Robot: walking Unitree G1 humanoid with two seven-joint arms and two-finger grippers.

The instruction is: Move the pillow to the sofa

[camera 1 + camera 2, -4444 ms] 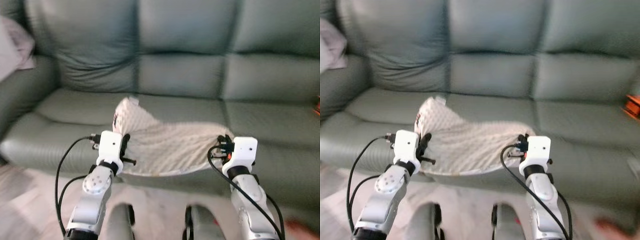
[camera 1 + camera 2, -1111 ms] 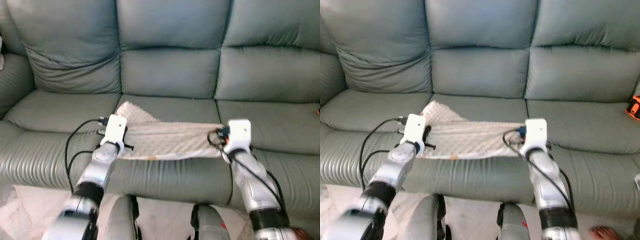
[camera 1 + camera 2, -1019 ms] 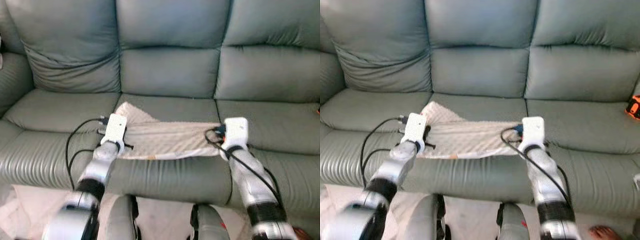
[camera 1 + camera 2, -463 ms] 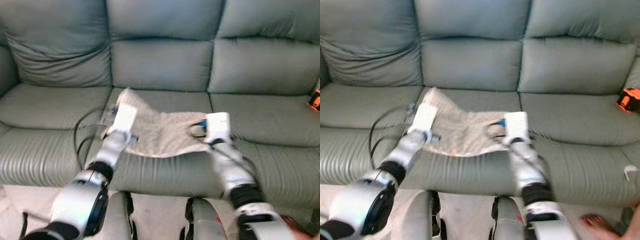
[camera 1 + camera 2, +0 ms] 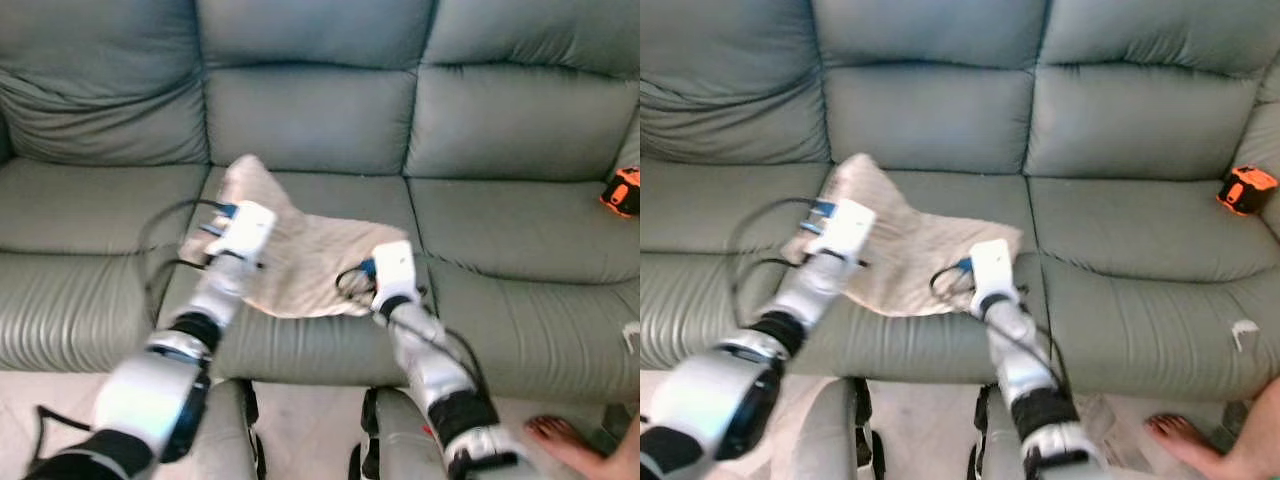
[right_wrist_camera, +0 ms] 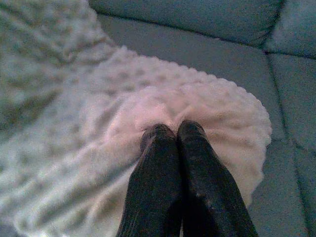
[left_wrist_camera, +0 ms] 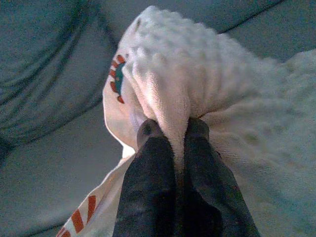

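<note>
Across the middle of the head views, on the centre seat of the green sofa [image 5: 320, 120], lies the cream, nubbly pillow [image 5: 300, 250], limp and flat like a cover with little stuffing. A few seconds ago it hung between the two arms in front of the seat edge; now it rests on the cushion, one corner peaked up toward the upper left and its near edge just at the seat's front lip. Over the last second the arms have also drawn closer together, so the fabric has bunched and shortened.

Both claws are still clamped on it. The left claw [image 7: 173, 129] pinches a fold at the pillow's left corner, fingers closed with cloth squeezed between them, beside a red and green printed patch. The right claw [image 6: 173, 131] is closed on a puckered tuft near the pillow's right edge.

My reading is that the carry is essentially finished: the pillow is on the sofa, and what remains is to release both grips and withdraw without dragging the fabric back off the lip.

By count: one pillow, one sofa with three seat cushions, two claws, one small orange object [image 5: 1246, 188] at the right edge of the frame, one bare foot [image 5: 1180, 437] of a person at lower right.
</note>
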